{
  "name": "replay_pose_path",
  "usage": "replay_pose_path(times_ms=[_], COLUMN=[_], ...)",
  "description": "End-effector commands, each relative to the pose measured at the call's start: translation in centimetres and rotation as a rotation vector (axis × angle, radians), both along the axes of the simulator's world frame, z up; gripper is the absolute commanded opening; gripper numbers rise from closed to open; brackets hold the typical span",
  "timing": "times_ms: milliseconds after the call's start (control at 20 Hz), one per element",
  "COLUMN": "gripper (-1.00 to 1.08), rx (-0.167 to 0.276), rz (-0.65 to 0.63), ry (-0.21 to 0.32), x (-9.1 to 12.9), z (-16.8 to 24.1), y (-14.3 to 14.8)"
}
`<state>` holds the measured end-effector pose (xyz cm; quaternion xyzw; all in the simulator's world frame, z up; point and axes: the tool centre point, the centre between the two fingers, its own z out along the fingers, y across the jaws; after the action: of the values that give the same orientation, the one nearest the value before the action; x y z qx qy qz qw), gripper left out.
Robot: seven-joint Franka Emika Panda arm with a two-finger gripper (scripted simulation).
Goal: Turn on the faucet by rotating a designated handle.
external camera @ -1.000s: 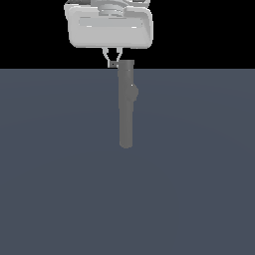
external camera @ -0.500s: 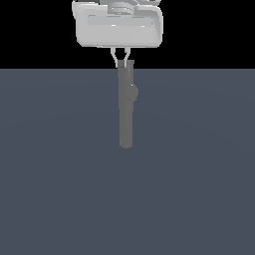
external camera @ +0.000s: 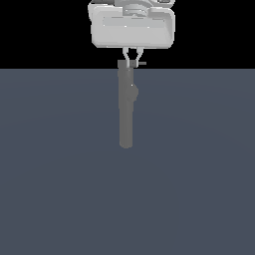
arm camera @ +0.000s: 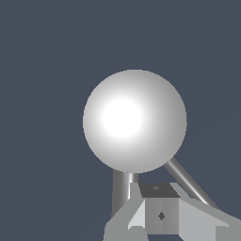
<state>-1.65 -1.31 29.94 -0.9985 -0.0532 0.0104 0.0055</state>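
The faucet (external camera: 126, 107) stands on the dark tabletop (external camera: 199, 174) near the middle of the exterior view, its long grey body running from its squared end at 12 o'clock to its rounded end at 6 o'clock, with the small side bump facing 3 o'clock. The handle (external camera: 141, 63) is a thin short rod that juts from the squared end toward 3 o'clock.

The gripper (external camera: 132, 63) hangs right over that squared end, its two pale fingers (external camera: 126, 56) reaching down to the top of the faucet. The handle's root lies just beside them. In the wrist view the fingers (arm camera: 197, 219) flank a small grey block with little space to spare, but I cannot tell whether they are clenched on it or merely standing around it. A bright white sphere (arm camera: 134, 121) fills the centre of that view, with a thin rod (arm camera: 188, 182) slanting away beneath it.

As a judgement, the approach looks complete or nearly so, while the rotation itself seems already under way: the handle now points straight out sideways. What is left is to push or swing that rod further around the faucet's end.
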Motion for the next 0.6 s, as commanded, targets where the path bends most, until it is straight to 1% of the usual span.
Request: replay_pose_path(times_ms=[0,550], gripper=[-1.00,-1.00], rx=[0.000,-0.006], rz=[0.000,-0.029], ry=[0.000,-0.013], x=[0.0,3.6], z=[0.0,0.1], y=[0.0,-2.5])
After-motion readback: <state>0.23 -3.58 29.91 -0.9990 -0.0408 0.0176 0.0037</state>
